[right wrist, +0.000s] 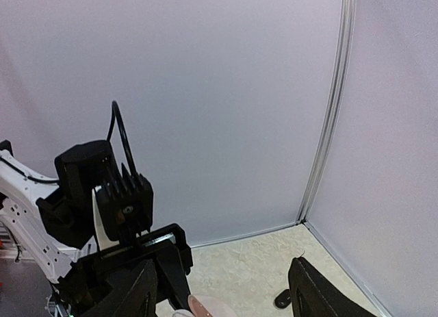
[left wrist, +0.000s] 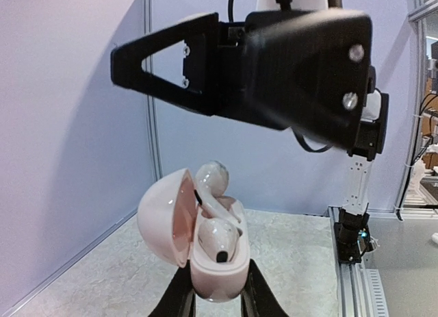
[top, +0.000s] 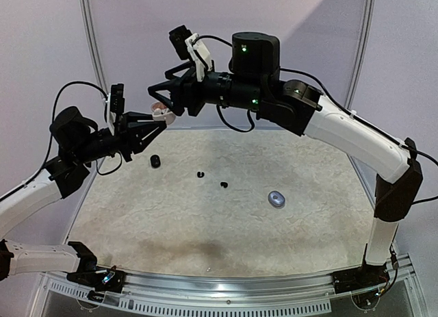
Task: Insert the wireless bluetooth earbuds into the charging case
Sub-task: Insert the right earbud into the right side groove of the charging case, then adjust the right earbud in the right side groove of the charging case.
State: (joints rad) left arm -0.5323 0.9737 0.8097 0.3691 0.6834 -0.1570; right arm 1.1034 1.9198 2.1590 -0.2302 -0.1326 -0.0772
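Pinching an open pink charging case (left wrist: 205,255), the left gripper (left wrist: 217,298); right gripper (top: 159,96) spread, above mottled beige table (top: 205,228), lilac walls (right wrist: 205,91).

A: Where's the top camera?
B: High behind both arm bases, looking down over the desk (top: 205,221).
A: The wrist views?
B: Close and level, facing each other; both catch the pink case (left wrist: 212,255).

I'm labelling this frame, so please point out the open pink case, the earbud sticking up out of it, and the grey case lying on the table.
pink case (left wrist: 217,279), left wrist view, front of the lower shell.
earbud (left wrist: 212,176), left wrist view, its rounded head.
grey case (top: 276,198), top view, its lid.
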